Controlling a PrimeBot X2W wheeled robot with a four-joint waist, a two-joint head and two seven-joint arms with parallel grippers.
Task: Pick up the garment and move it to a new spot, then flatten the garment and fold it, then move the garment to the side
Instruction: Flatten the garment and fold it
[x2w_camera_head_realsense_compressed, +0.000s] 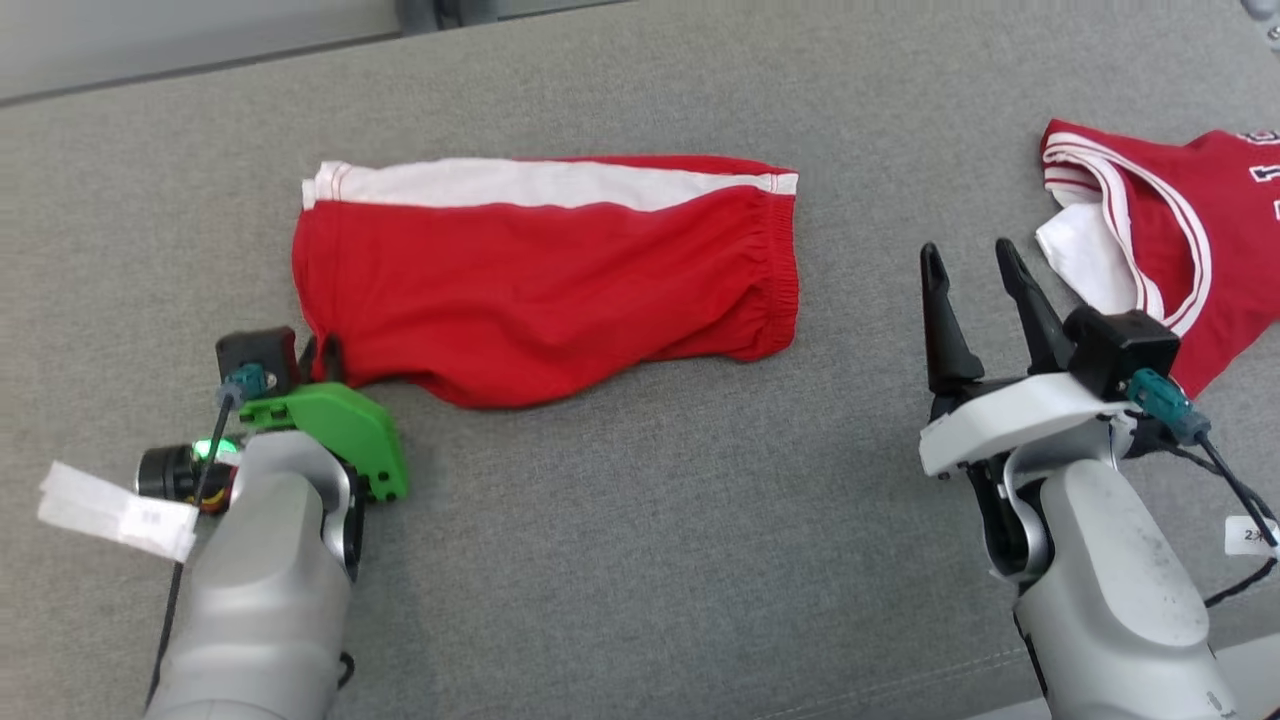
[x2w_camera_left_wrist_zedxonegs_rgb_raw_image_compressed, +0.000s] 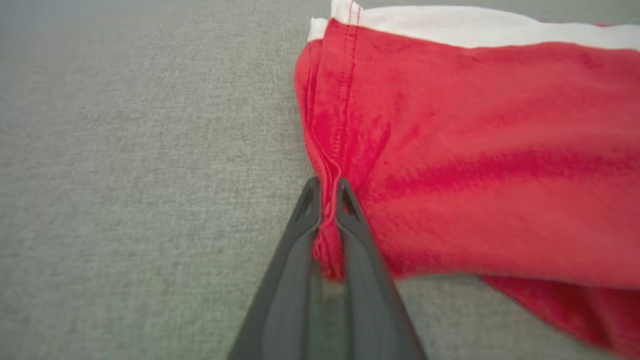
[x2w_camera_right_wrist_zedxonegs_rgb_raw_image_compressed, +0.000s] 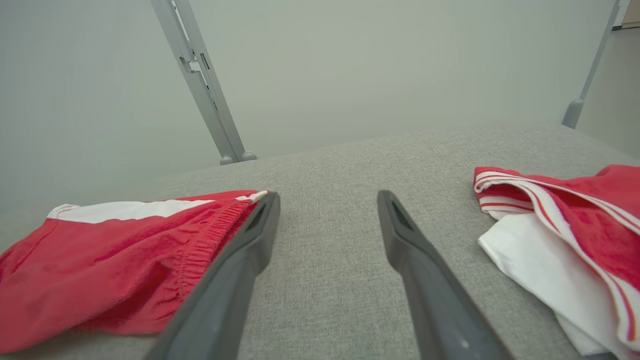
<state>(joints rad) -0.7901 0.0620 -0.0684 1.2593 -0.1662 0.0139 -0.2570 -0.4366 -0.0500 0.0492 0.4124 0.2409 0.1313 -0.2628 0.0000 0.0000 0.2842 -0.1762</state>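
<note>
Two end effectors nearest, low in the head view. On the left side, left end effector (x2w_camera_head_realsense_compressed: 322, 352) down at the grey cloth-covered bench (x2w_camera_head_realsense_compressed: 640, 560), closed almost fully, pinching the near left hem corner of the red shorts (x2w_camera_head_realsense_compressed: 540, 290). Seen from the left wrist, a thin ridge of red cloth clamped between the two dark fingers (x2w_camera_left_wrist_zedxonegs_rgb_raw_image_compressed: 290, 280), with the corner not lifted off the bench yet. On the right side, right end effector (x2w_camera_head_realsense_compressed: 968, 262) spread wide and holding nothing, raised above the bench, between the shorts and a second garment, touching neither.

Further out, the shorts lying sideways in the middle of the bench, fairly flat with some soft wrinkles, elastic waistband (x2w_camera_head_realsense_compressed: 775, 270) toward the right, white stripe (x2w_camera_head_realsense_compressed: 540, 185) along the far edge. Further to the right, well apart from the shorts, a red and white jersey (x2w_camera_head_realsense_compressed: 1190, 250), crumpled. Beyond the bench edge, in the right wrist view, grey metal struts (x2w_camera_right_wrist_zedxonegs_rgb_raw_image_compressed: 200, 80) against a pale wall.

As for progress: probably early or middle. One corner gripped, whether for a lift, a fold or just a tug to straighten it; cannot tell which. Appears left to do: the folding itself, most likely with help from the free right end effector at the waistband, then the move to the side.
</note>
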